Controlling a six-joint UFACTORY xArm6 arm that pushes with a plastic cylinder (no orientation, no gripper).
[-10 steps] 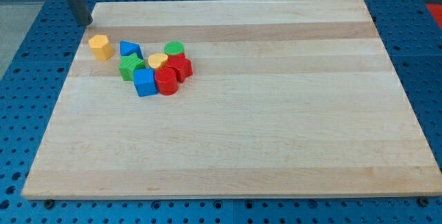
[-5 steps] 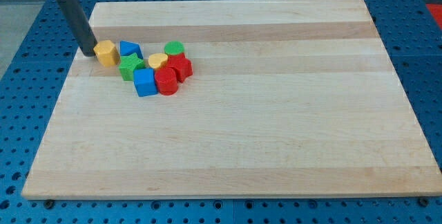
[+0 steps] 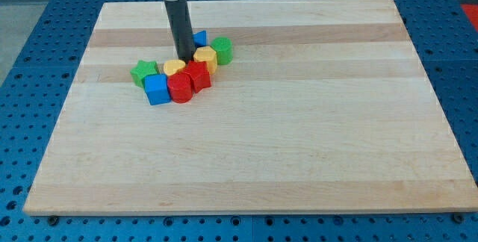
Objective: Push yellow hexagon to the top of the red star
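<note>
The yellow hexagon (image 3: 207, 57) lies just above the red star (image 3: 198, 75), touching it, in a tight cluster at the board's upper left. My tip (image 3: 183, 57) stands at the hexagon's left side, between it and the yellow heart (image 3: 173, 67). The rod hides part of the blue triangle (image 3: 199, 39), which sits just above the hexagon. A green cylinder (image 3: 221, 49) is against the hexagon's right side.
A red cylinder (image 3: 180, 88) and a blue cube (image 3: 156, 89) sit below the heart, and a green star (image 3: 143, 71) lies at the cluster's left. All rest on the wooden board (image 3: 299, 137), set on a blue perforated table.
My tip swept right from the board's left edge, pushing the yellow hexagon across the top of the cluster to above the red star. The blue triangle and green cylinder were shoved right.
</note>
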